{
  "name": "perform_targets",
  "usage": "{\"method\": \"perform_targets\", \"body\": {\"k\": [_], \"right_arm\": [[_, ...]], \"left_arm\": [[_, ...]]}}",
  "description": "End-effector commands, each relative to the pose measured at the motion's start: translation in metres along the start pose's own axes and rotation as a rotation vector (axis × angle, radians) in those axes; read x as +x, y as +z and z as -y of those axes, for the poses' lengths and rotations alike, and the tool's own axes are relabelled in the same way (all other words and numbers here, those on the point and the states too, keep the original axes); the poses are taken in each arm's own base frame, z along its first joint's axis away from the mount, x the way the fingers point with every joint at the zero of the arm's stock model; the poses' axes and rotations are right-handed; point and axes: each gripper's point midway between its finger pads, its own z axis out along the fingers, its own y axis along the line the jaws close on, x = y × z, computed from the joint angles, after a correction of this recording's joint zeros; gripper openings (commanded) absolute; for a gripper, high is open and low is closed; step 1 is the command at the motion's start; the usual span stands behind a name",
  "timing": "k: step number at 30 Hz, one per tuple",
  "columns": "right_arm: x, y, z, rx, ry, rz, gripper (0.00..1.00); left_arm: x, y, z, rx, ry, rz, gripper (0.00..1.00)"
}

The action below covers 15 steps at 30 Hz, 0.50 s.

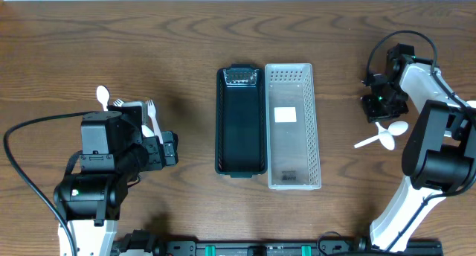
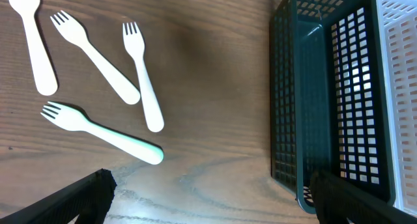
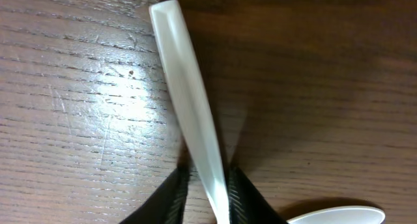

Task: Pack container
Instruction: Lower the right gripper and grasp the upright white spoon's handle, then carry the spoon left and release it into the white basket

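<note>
While the right gripper (image 3: 207,185) closes on a spoon's handle, pickup is underway; next, lift it over the white basket (image 1: 316,122). Meanwhile the left gripper (image 2: 218,201) hangs open.

Left lane: the bare table (image 1: 195,100) between the forks (image 2: 98,61) and the dark basket (image 2: 319,94) was wide enough for my left gripper (image 2: 210,182), jaws spread.
Left clutter: the forks and a spoon (image 2: 34,42) lay loose, close together.
Middle: the dark basket touched the white basket (image 1: 292,126), no gap; both tops were open.
Right lane: I had clear table up to the white basket. My right gripper (image 3: 206,178) was closing on a white handle (image 3: 186,87), with another spoon bowl (image 3: 332,215) just beside it.
</note>
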Motion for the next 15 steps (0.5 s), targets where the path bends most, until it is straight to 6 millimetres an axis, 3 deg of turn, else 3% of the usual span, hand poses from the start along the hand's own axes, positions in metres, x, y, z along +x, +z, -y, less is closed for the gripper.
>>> {"method": "perform_targets", "body": {"k": [1, 11, 15], "right_arm": [[0.015, 0.022, 0.0, -0.018, 0.034, -0.06, 0.19], [0.01, 0.02, 0.002, -0.01, 0.079, -0.04, 0.05], [0.004, 0.009, 0.003, 0.001, 0.092, -0.007, 0.01]], "left_arm": [[-0.006, -0.006, 0.005, 0.015, 0.0, 0.019, 0.98], [-0.006, -0.006, 0.005, 0.015, 0.0, 0.019, 0.98], [-0.006, -0.006, 0.005, 0.015, 0.0, 0.019, 0.98]]}}
